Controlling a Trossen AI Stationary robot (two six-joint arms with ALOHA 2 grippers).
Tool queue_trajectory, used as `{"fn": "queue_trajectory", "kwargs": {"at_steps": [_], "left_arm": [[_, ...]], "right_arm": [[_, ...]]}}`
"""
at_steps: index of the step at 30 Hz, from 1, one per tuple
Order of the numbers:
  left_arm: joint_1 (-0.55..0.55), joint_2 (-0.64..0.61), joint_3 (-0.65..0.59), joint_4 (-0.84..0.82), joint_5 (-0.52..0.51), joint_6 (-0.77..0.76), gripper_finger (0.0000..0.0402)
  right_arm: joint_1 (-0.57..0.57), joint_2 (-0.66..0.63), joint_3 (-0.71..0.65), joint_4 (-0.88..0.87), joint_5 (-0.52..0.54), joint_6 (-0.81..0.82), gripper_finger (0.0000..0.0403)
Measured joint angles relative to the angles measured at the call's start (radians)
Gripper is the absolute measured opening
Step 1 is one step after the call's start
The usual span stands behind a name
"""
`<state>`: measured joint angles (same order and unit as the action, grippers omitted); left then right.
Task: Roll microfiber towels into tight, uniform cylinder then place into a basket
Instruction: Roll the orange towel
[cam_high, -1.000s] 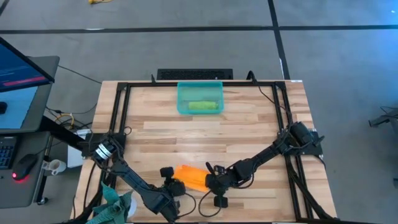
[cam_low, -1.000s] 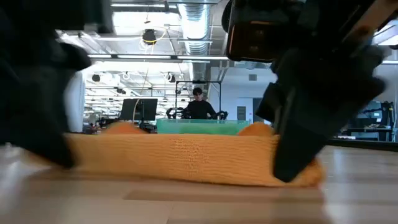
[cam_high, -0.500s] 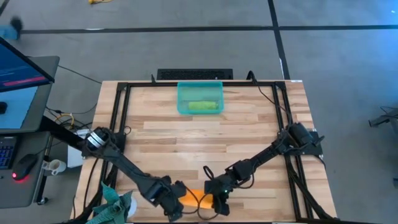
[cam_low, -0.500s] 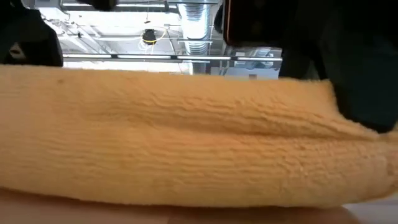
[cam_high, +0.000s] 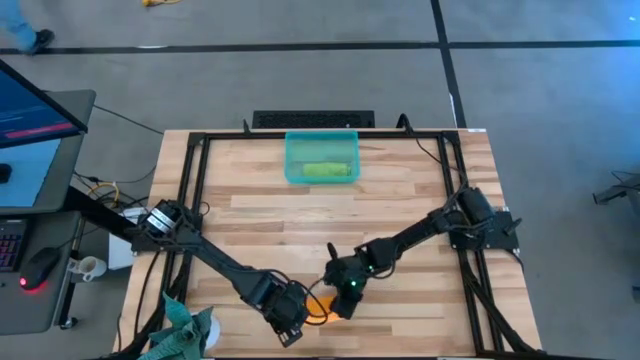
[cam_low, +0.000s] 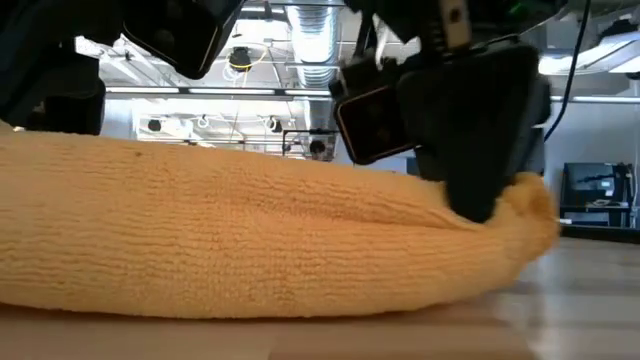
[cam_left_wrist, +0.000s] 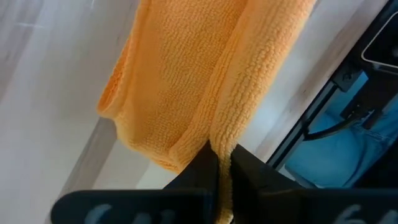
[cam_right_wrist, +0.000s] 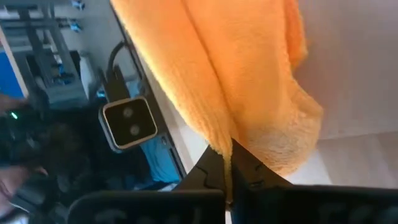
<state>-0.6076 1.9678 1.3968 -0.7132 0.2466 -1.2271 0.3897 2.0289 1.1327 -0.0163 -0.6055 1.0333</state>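
The orange towel (cam_high: 318, 304) lies bunched in a long roll near the table's near edge, between my two grippers. It fills the low view (cam_low: 250, 240), its underside on the wood. My left gripper (cam_high: 290, 312) is shut on its left end. My right gripper (cam_high: 340, 293) is shut on its right end and shows in the low view (cam_low: 480, 195). The lime green towel (cam_high: 325, 171) lies rolled inside the teal basket (cam_high: 296, 150) at the table's far middle. My left gripper pinches a thick folded ridge of the orange towel (cam_left_wrist: 225, 140) between its two fingers, at the towel's left end. The rest of the cloth spreads away from the fingers and lies on the table. My right gripper pinches a fold at the orange towel's right end (cam_right_wrist: 219, 138) between its two fingers, coming from above and the right. The end bulges past the fingers (cam_low: 530, 215). The towel's underside rests on the table.
A darker teal-green cloth (cam_high: 185, 330) hangs at the table's near left corner. Black frame rails (cam_high: 195, 200) run along the table's left, right and far sides. A monitor and desk (cam_high: 30, 120) stand left of the table.
Both grippers have dragged the orange towel toward the table's near edge. The towel now lies shorter and bunched, much closer to the low camera than a second ago.
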Motion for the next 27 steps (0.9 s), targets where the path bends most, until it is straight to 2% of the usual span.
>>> {"fn": "queue_trajectory", "kwargs": {"at_steps": [14, 21, 27], "left_arm": [[-0.003, 0.000, 0.000, 0.013, -0.034, 0.016, 0.0010], [-0.007, 0.000, 0.000, -0.054, -0.077, 0.071, 0.0049], [-0.013, 0.000, -0.002, -0.119, -0.036, 0.141, 0.0078]], "right_arm": [[-0.094, 0.007, -0.001, -0.029, -0.025, 0.164, 0.0015], [-0.097, 0.007, -0.002, -0.040, -0.009, 0.174, 0.0006], [-0.098, 0.008, -0.005, -0.056, -0.027, 0.190, 0.0015]]}}
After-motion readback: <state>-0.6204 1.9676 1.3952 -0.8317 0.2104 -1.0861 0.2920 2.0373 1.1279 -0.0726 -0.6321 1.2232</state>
